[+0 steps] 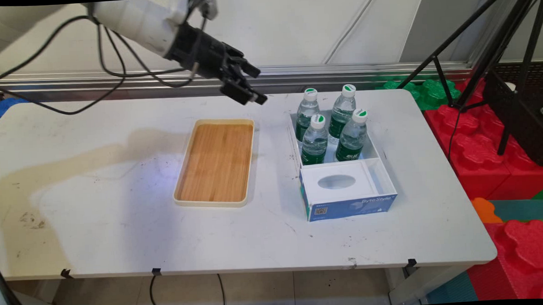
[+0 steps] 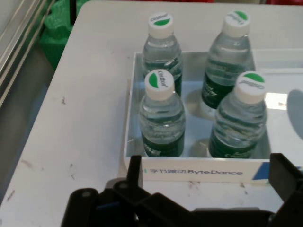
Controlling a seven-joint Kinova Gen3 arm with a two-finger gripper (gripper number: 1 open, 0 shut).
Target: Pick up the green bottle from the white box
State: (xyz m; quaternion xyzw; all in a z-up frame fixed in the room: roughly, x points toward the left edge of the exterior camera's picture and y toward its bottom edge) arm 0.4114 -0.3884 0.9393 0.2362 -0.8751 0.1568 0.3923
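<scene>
We see four upright water bottles point(image 1: 329, 129) with green labels and white-green caps, standing two by two in the far compartment of a white-and-blue box point(image 1: 347, 207) right of a wooden tray point(image 1: 215, 163).

The main view looked down from above the near side of the white table point(image 1: 95, 215) toward the wall. The hand view sat close, looking down along the gripper point(image 2: 208, 182). Both shared the white box point(image 1: 376, 153) point(image 2: 129, 127) of bottles.
</scene>
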